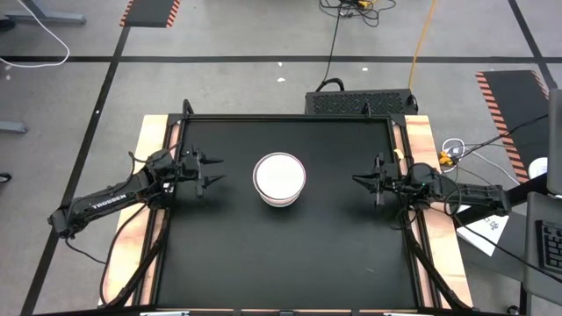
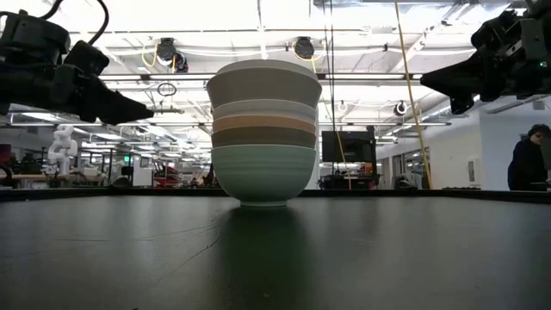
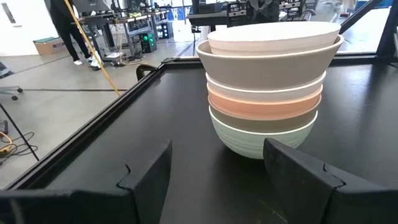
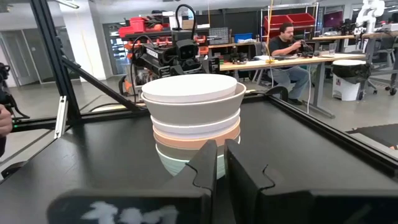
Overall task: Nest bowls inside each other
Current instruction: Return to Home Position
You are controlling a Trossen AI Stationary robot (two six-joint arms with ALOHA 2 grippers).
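Black matte tabletop (image 1: 290, 254) with a raised dark frame around it. Pale wooden boards (image 1: 151, 145) show along both sides.

One stack of six round shallow bowls (image 1: 279, 178) stands upright at the middle of the tabletop, each nested in the one below. Order from the bottom:
- ribbed mint green bowl (image 2: 263, 176), resting on the table
- olive-grey bowl (image 2: 263, 138)
- salmon-orange bowl (image 2: 263, 123)
- thin white bowl rim (image 2: 263, 108)
- wider beige-grey bowl (image 2: 263, 84)
- smooth white bowl (image 3: 273, 34) on top, seated inside the beige-grey one

Left gripper (image 1: 218, 170) hovers over the table on the stack's left, pointing at it and apart from it. Its fingers are spread and hold nothing. Right gripper (image 1: 358, 179) hovers on the stack's right, also pointing inward and clear of the bowls. Its fingers are drawn together with only a slit between them and hold nothing.

Room:
- Grey concrete floor (image 1: 79, 105) crossed by dark tape lines, with orange-and-black striped mats (image 1: 149, 10) at the far corners.
- A black perforated box (image 1: 360, 101) sits just beyond the table's far edge, and a yellow cable (image 1: 423, 35) trails past it.
- Bright strip lights (image 2: 258, 13) run overhead.
- A seated person (image 4: 287, 46) works at a long bench.
- A standing person (image 3: 62, 25) is on the open floor.
- A person in dark clothing (image 2: 525, 164) shows at the edge of the low view.
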